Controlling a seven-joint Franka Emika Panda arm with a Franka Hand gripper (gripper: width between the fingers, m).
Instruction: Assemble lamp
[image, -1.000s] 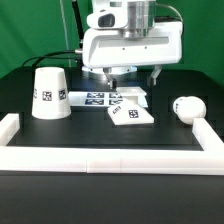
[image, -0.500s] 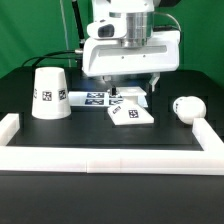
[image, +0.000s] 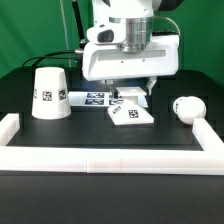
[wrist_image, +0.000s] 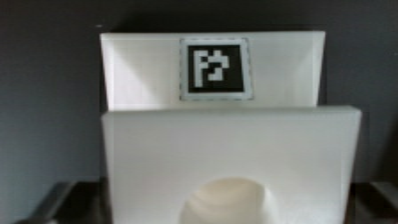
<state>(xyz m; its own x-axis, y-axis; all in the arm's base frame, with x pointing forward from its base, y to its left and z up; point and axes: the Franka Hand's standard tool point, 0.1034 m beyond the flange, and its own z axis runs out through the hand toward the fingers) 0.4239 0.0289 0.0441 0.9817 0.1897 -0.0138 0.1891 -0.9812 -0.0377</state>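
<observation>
The lamp base (image: 130, 113) is a white sloped block with a tag, lying mid-table. In the wrist view the base (wrist_image: 215, 120) fills the picture, with its tag and its round socket (wrist_image: 231, 200) showing. My gripper (image: 131, 92) hangs open just above the base's far edge, with a dark finger on each side. In the wrist view the gripper (wrist_image: 222, 205) shows only dark fingers (wrist_image: 63, 200) at the picture's edges. The tapered shade (image: 48, 94) stands at the exterior view's left. The bulb (image: 185, 107) lies at the exterior view's right.
The marker board (image: 95, 98) lies flat behind the base, between the shade and the gripper. A long white border rail (image: 110, 160) runs along the table front and turns up at both ends. Dark cables hang behind the arm.
My gripper has come down toward the base, most of it in the first half second. The base, shade and bulb have not moved.
</observation>
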